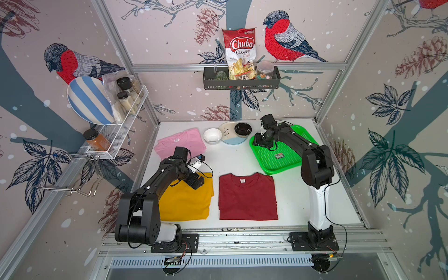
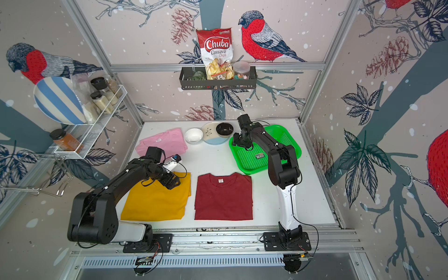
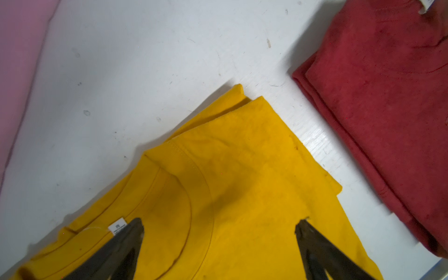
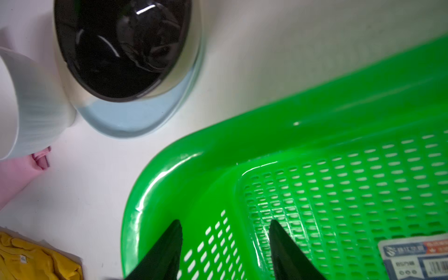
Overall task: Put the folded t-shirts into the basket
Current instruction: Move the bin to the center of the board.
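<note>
Small white ceramic bowl (image 1: 212, 135), black bowl (image 1: 243, 128) on cream-and-blue round plate (image 1: 232, 142), red-and-white Chuba chips bag (image 1: 239, 48) in black wall shelf (image 1: 242, 84), blue-striped plate (image 1: 87, 101) in white wire rack (image 1: 126, 126)

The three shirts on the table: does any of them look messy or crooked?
Slightly. The yellow shirt has lower layers poking out past its top fold at one corner and along the side facing the dark red shirt, which lies square. The pink shirt sits skewed at the back. Nothing looks torn or spilled.
</note>
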{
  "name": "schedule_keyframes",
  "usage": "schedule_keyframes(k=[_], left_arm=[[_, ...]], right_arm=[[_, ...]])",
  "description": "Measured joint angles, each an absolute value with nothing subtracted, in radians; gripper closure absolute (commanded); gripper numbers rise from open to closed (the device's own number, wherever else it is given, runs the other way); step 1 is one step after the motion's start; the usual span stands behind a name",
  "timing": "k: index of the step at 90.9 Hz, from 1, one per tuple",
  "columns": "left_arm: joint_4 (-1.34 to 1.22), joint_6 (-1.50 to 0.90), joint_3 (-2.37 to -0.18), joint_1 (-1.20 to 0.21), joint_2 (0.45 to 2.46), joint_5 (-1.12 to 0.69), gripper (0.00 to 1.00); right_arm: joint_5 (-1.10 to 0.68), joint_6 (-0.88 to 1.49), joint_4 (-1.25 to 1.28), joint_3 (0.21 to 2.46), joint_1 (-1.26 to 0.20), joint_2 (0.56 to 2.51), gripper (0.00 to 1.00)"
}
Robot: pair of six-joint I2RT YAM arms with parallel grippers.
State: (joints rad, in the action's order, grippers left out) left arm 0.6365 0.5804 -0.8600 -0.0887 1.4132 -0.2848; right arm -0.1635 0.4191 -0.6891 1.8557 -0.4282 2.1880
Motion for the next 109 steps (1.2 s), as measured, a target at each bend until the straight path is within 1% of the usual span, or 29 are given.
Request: schedule_keyframes(k=[12, 27, 41, 52, 62, 71, 73, 78, 81, 85, 89, 98, 109], left_arm=[[0.637, 0.580, -0.860, -0.089, 1.423, -0.285, 0.03], [0.638, 0.581, -0.860, -0.089, 1.425, -0.285, 0.03], [0.639, 0.581, -0.860, -0.089, 1.428, -0.287, 0.03], [0.639, 0.583, -0.860, -0.089, 1.428, -0.287, 0.03], [0.640, 0.583, -0.860, -0.089, 1.428, -0.288, 0.03], [0.640, 0.584, -0.860, -0.089, 1.428, -0.289, 0.03], [0.640, 0.584, -0.860, -0.089, 1.428, -0.289, 0.03], [0.642, 0.584, -0.861, -0.089, 1.428, -0.289, 0.03], [0.644, 0.584, -0.861, -0.089, 1.428, -0.289, 0.03], [0.648, 0.584, -0.863, -0.089, 1.428, -0.290, 0.03], [0.648, 0.584, -0.864, -0.089, 1.428, -0.292, 0.03], [0.656, 0.584, -0.865, -0.089, 1.431, -0.292, 0.03], [0.662, 0.584, -0.866, -0.089, 1.433, -0.292, 0.03]], right_arm=[[-0.179, 0.486, -0.646, 1.886, -0.455, 2.228, 0.43], [-0.190, 0.622, -0.554, 1.836, -0.477, 2.224, 0.43], [-0.193, 0.739, -0.480, 1.792, -0.488, 2.183, 0.43], [-0.200, 0.766, -0.457, 1.776, -0.482, 2.125, 0.43], [-0.194, 0.753, -0.487, 1.769, -0.448, 2.058, 0.45], [-0.149, 0.681, -0.535, 1.739, -0.414, 2.005, 0.45], [-0.138, 0.660, -0.551, 1.728, -0.412, 1.996, 0.44], [-0.130, 0.605, -0.586, 1.698, -0.421, 1.982, 0.34], [-0.130, 0.575, -0.602, 1.677, -0.434, 1.975, 0.31], [-0.130, 0.537, -0.619, 1.643, -0.459, 1.961, 0.28], [-0.130, 0.503, -0.633, 1.613, -0.490, 1.946, 0.27], [-0.095, 0.450, -0.649, 1.589, -0.563, 1.927, 0.28], [-0.007, 0.418, -0.644, 1.583, -0.608, 1.937, 0.36]])
